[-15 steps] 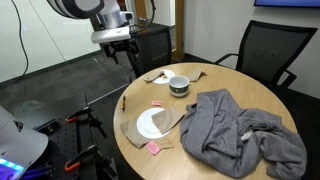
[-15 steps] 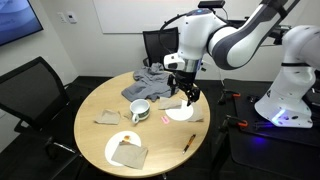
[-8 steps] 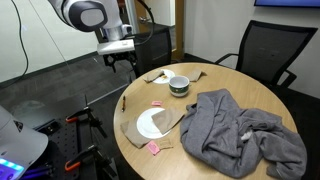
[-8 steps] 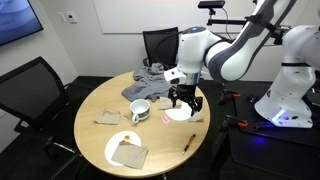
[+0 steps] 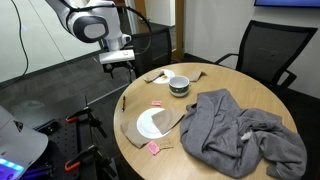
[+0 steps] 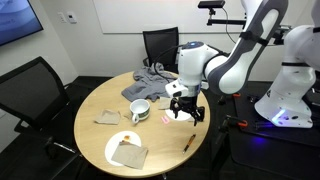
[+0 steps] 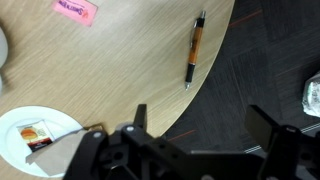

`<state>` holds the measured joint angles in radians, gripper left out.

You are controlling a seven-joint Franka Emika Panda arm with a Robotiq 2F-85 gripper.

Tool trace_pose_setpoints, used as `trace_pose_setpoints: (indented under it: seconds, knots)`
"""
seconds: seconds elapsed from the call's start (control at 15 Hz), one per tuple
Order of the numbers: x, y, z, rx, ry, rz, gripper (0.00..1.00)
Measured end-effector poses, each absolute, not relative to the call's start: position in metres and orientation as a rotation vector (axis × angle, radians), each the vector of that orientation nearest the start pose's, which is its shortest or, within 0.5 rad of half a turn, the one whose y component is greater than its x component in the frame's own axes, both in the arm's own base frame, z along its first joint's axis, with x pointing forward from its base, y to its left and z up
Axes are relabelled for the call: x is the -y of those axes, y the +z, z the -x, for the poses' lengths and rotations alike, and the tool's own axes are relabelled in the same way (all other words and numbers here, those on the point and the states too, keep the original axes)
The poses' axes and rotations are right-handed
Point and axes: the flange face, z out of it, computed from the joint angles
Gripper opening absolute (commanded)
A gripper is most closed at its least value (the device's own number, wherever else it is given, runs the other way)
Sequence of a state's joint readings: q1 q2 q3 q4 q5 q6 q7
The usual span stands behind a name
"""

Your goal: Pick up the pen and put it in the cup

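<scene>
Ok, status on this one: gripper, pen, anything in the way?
Gripper open, empty, over the table edge. Pen flat near that edge, not in the cup. Nothing lying on or against the pen.

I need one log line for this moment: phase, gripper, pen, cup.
phase: pre-grasp | gripper: open, empty | pen: flat on table, near edge | cup: upright, without pen

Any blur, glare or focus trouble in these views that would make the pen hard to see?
Wrist view: the pen is sharp on the evenly lit table; the gripper, jaws spread, is dark and soft close to the lens. Both exterior views: even room light, no strong glare; in an exterior view the pen is only a thin sliver near the table's edge.
</scene>
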<state>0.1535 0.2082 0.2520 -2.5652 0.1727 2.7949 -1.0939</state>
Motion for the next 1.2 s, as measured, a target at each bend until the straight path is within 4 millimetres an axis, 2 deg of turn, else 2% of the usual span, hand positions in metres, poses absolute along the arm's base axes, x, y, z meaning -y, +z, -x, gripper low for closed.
trace_pose_setpoints:
  seconds: [0.6, 1.2]
  knots:
    - [-0.185, 0.151, -0.403, 1.954, -0.075, 2.326, 1.00]
    - [-0.191, 0.121, -0.391, 2.011, -0.057, 2.296, 1.00]
